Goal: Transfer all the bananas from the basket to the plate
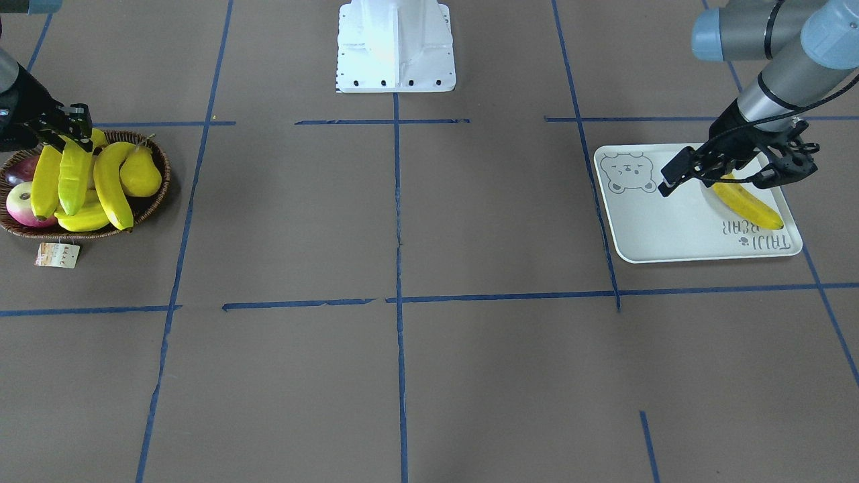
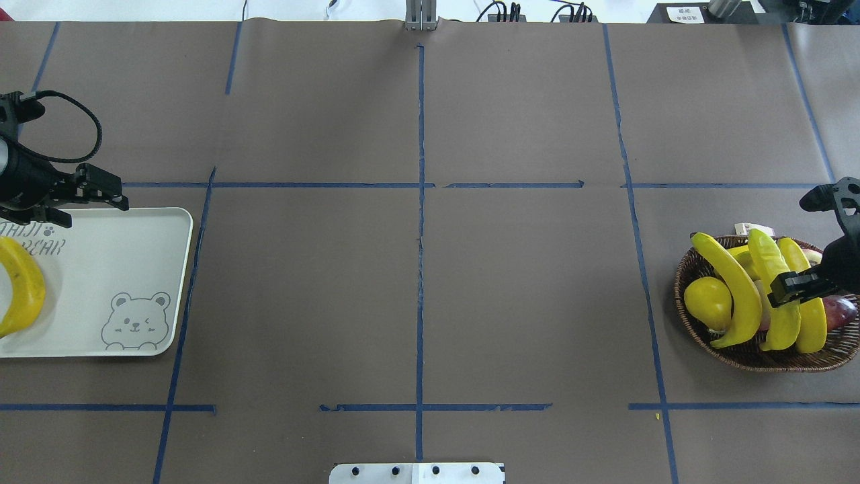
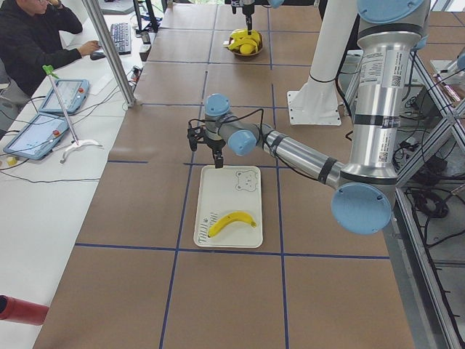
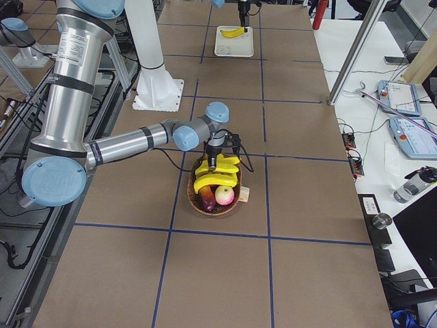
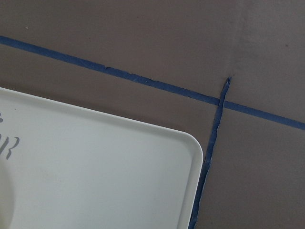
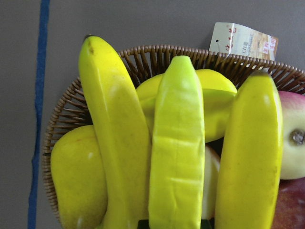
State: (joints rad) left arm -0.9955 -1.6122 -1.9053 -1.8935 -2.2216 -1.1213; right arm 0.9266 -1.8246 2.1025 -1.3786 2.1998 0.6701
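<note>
The basket [image 2: 682,286] sits at the table's right end and holds three bananas. My right gripper [image 1: 75,134] is shut on the middle, greenish-yellow banana [image 6: 176,152], gripping it around its middle. A yellow banana [image 6: 114,133] lies on one side of it and another banana [image 6: 252,152] on the other. At the left end, a yellow banana [image 2: 20,289] lies on the plate [image 2: 121,269]. My left gripper [image 2: 91,205] is open over the plate's far edge, apart from that banana.
The basket also holds a yellow pear [image 2: 707,302], a short ridged starfruit [image 6: 217,100], an apple [image 1: 20,201] and a dark red fruit [image 1: 20,171]. A paper tag [image 1: 57,255] lies beside it. The white robot base [image 1: 396,47] stands mid-table. A seated person [image 3: 36,36] shows at the side desk.
</note>
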